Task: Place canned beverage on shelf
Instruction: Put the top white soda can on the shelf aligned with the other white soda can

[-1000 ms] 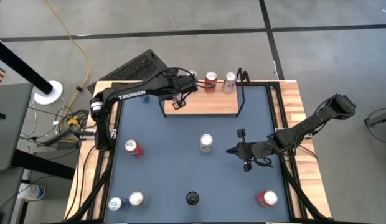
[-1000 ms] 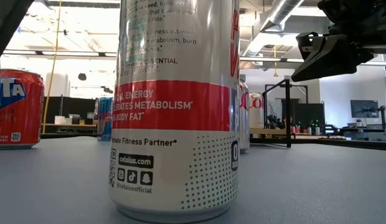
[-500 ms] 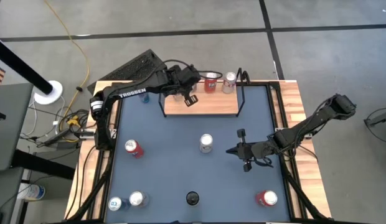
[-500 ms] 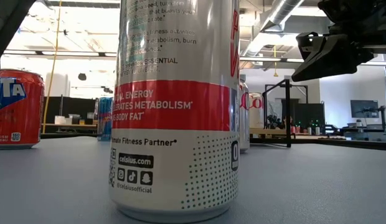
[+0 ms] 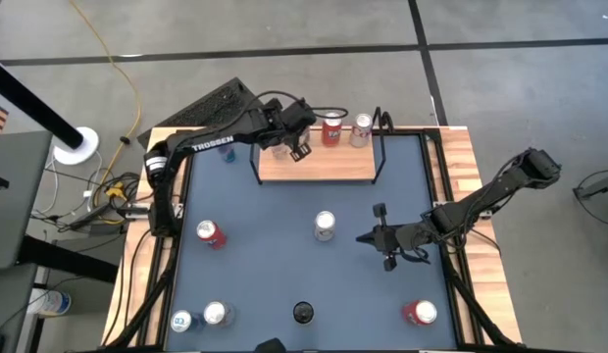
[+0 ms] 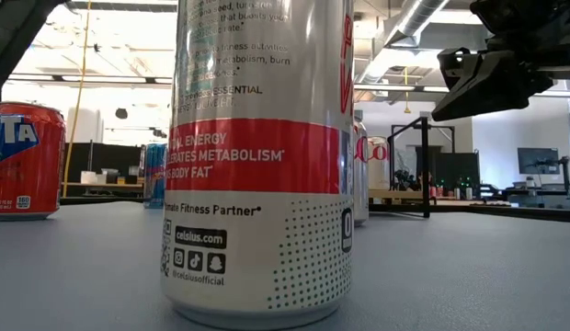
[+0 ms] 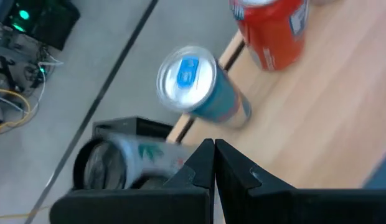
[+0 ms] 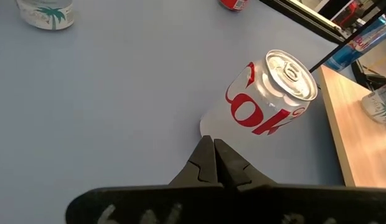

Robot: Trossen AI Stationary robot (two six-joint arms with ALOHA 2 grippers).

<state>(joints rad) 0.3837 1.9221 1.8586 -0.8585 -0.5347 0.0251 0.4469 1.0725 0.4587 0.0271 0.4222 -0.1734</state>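
Meanwhile, the left gripper (image 5: 302, 147), fingers pressed together and empty, had swung toward two o'clock over the shelf (image 5: 329, 167), leaving the blue can (image 7: 202, 87) standing there. The right gripper (image 5: 380, 235), closed, waited beside the silver can (image 5: 325, 225).

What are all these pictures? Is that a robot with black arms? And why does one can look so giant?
Yes, it's a robot with two black arms. One picture looks straight down from above. In it, the left arm reaches to the wooden shelf, where a red can stands. The right arm is beside a silver cola can on the blue-grey table. Another camera sits right on the table, so the nearest can looks giant. Two more cameras ride on the arms' wrists and look out past their jaws. Both pairs of jaws are shut and hold nothing.
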